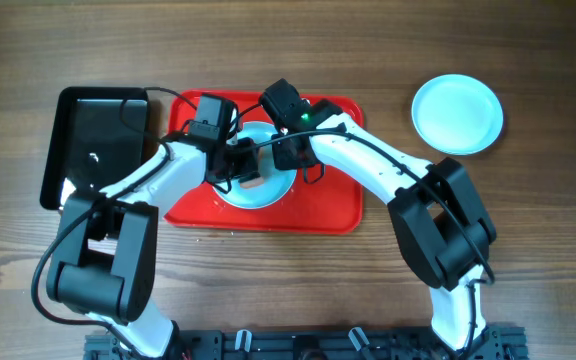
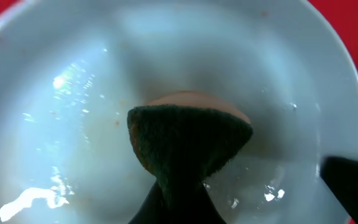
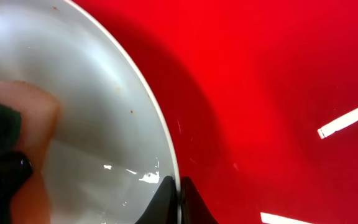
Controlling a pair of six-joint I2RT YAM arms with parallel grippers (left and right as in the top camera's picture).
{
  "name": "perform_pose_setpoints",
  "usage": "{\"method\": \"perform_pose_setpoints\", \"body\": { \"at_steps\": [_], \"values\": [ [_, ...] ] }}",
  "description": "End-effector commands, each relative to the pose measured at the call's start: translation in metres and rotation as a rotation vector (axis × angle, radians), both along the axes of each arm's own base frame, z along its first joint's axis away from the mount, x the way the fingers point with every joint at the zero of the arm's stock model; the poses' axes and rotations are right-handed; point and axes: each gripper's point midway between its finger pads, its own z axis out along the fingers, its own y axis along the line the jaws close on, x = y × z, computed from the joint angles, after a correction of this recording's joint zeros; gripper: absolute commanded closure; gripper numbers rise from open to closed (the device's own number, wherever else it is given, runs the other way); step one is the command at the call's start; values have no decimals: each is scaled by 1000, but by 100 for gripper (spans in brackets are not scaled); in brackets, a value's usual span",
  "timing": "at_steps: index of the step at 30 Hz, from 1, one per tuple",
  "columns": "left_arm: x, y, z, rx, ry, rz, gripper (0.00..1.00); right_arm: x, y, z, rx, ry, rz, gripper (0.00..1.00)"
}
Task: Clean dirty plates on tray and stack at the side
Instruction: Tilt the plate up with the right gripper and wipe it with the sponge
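Note:
A pale plate (image 1: 268, 195) lies on the red tray (image 1: 328, 205). My left gripper (image 1: 240, 165) is shut on a sponge (image 2: 188, 140) with a dark green pad and an orange-brown body, and presses it onto the plate's wet middle (image 2: 73, 124). My right gripper (image 1: 286, 155) is shut on the plate's rim (image 3: 166, 146); its two fingertips (image 3: 179, 190) pinch the edge, one inside and one over the tray (image 3: 278, 81). Small brown specks (image 3: 131, 112) dot the plate. A second plate (image 1: 457, 113) sits clean on the table at the right.
A black rectangular tray (image 1: 98, 145) stands just left of the red tray. Both arms cross over the red tray's middle. Wooden table surface lies all around, and the arm bases sit at the front edge.

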Motion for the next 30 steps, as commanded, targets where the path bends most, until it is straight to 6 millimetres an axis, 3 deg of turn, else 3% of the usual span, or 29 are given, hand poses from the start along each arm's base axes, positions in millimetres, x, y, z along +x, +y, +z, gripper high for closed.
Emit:
{"method": "perform_pose_setpoints", "body": {
  "at_steps": [1,6,11,15,17,19,22,26,30],
  "values": [
    [4,47,-27,259,-1,90,96,9,-2,17,-9,-52,0,96],
    [10,92,-31,518,-50,152,96,8,-2,17,-11,-49,-1,96],
    [19,90,-25,503,-92,164,96,8,-2,16,-11,-49,-2,96],
    [25,65,12,353,-130,137,96,12,-8,16,-11,-47,-18,96],
    [28,55,46,266,-191,131,96,15,-16,16,-16,-42,-35,96],
    [27,58,75,242,-248,146,96,17,-23,15,-24,-34,-47,96],
    [20,70,102,241,-288,134,96,18,-30,14,-39,-31,-57,96],
    [5,94,75,278,-182,155,96,19,-29,14,-35,-35,-61,96],
    [-5,92,31,227,-94,141,96,19,-29,15,-35,-35,-61,96]
  ]
}}
